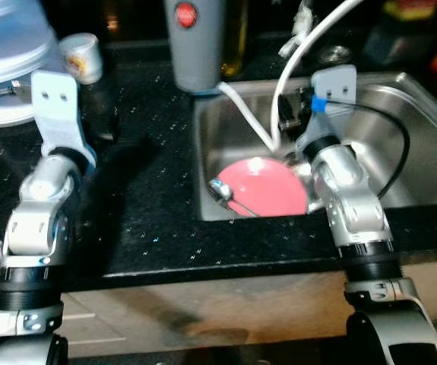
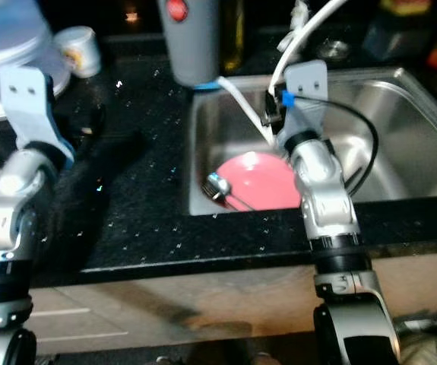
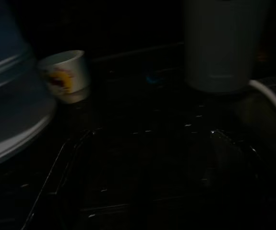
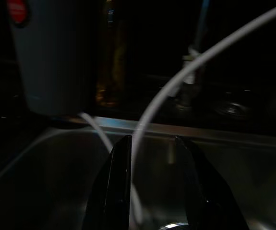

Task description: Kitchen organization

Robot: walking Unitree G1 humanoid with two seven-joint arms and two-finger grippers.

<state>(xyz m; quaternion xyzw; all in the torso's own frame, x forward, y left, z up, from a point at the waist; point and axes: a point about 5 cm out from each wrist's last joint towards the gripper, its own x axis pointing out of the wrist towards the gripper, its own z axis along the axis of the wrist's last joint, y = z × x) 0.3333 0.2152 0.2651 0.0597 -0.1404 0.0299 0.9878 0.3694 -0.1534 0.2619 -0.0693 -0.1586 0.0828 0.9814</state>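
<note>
Dim overall, soft and grainy in both eye views. Glare on the steel sink [image 1: 385,122] walls; sparkle off the black counter [image 1: 150,175]; long arm shadows across it. Very dark in both wrist views, with a pale cup [image 3: 65,75] and white cable [image 4: 176,81] among the few things catching light.

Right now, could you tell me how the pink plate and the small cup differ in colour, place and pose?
The plate is pink and flat, lying low in the sink with a spoon at its edge. The cup is white with a printed picture and sits on the dark counter, to the robot's left of the sink. The cup is upright. Both are small tableware.
</note>
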